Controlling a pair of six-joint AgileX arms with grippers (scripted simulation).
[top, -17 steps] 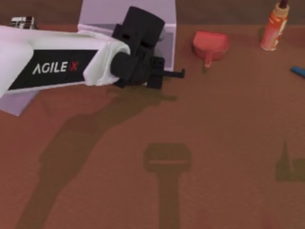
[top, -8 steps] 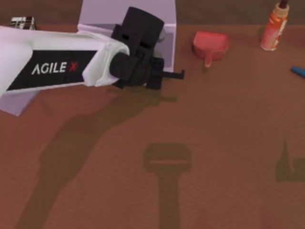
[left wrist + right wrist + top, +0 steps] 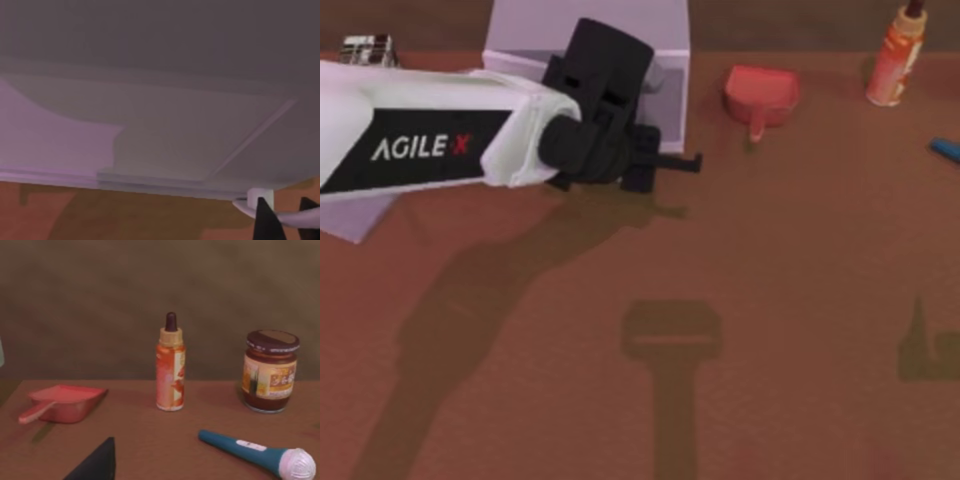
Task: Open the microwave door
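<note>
The silver-grey microwave [image 3: 620, 25] stands at the back of the table, left of centre. My left arm reaches across it from the left. My left gripper [image 3: 686, 160] is at the front right corner of the microwave. In the left wrist view the microwave door [image 3: 165, 140] fills the picture with its grey window. The dark fingertips [image 3: 263, 222] stand on either side of the door's pale handle [image 3: 260, 199], shut on it. A lilac panel edge [image 3: 360, 215] shows under the arm at the far left. My right arm is out of the top view; one dark fingertip [image 3: 97, 465] shows, the gripper open and holding nothing.
Right of the microwave lies a small red scoop [image 3: 760, 95]. Farther right are an orange dropper bottle [image 3: 897, 60] and a blue microphone [image 3: 945, 150]. A brown jar [image 3: 270, 371] stands behind the microphone. A small metallic item [image 3: 368, 45] sits at the back left.
My left arm and gripper have shifted a little to the left while holding the handle. Nothing else has moved.
</note>
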